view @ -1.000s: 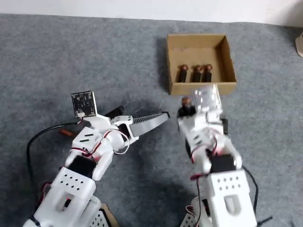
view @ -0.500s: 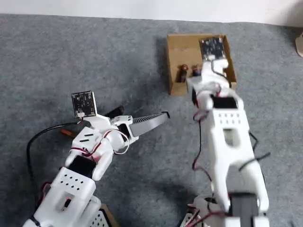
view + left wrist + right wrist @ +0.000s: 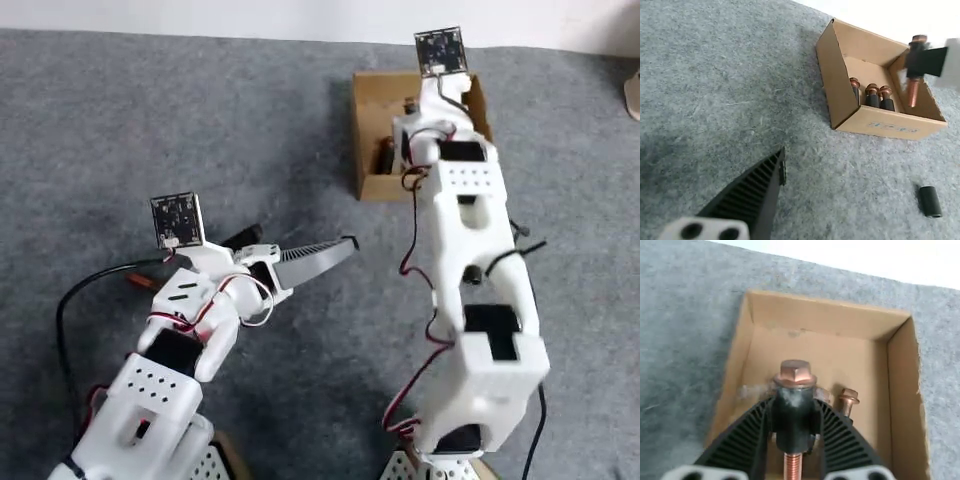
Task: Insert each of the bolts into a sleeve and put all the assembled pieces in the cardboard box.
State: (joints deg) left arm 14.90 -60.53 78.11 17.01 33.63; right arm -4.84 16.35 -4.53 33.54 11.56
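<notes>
My right gripper is shut on an assembled piece: a copper bolt through a black sleeve, with the thread hanging below. It hangs over the open cardboard box. The left wrist view shows the same gripper holding the piece above the box. Three assembled pieces stand inside, along the near wall. A loose black sleeve lies on the carpet in front of the box. My left gripper rests open and holds nothing, well to the left of the box.
Grey carpet covers the table. The right arm stretches forward across the box's near wall. Open carpet lies between my left gripper's finger and the box. A pale object sits at the right edge.
My right arm has stretched forward from in front of the box to over it, carrying the assembled piece. The left arm has not moved.
</notes>
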